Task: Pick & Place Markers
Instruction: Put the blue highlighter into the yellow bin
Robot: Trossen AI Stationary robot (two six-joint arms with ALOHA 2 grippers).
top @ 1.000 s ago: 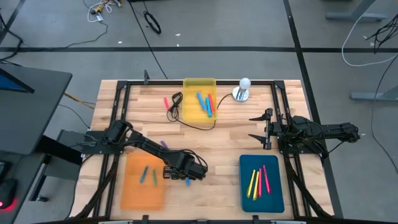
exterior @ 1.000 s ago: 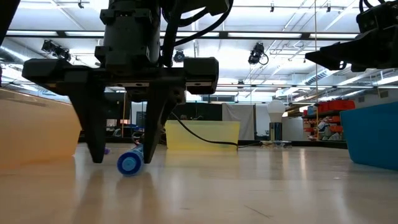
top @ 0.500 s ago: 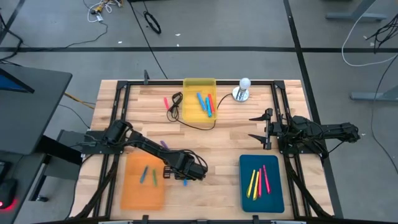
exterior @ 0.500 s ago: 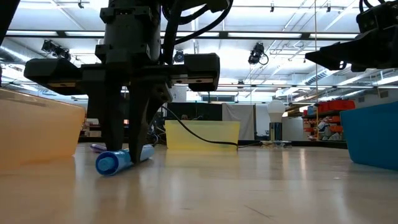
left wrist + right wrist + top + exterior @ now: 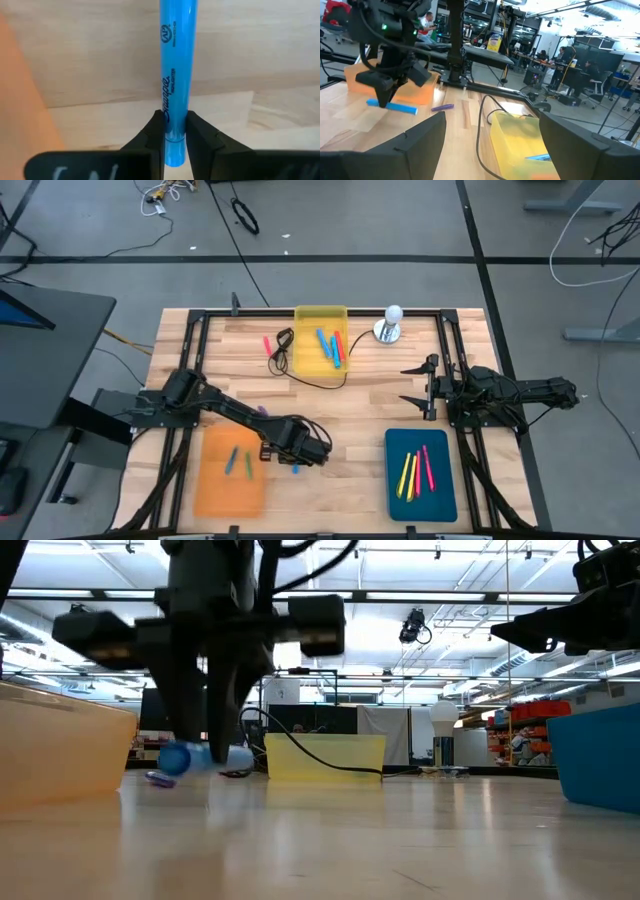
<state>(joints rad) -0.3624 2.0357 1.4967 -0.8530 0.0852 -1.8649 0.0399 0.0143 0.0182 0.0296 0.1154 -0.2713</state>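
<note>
My left gripper clamped on blue marker, lifted just off the wood table, beside orange tray. Right gripper wide apart, idle at table's right side. Beyond: yellow tray, open workshop under strip lights.

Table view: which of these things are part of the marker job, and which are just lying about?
Job:
- blue marker, clamped in left gripper
- purple marker on table
- pink marker on table
- markers in yellow tray, orange tray, teal tray

Lying about:
- black cable
- white bulb on stand
</note>
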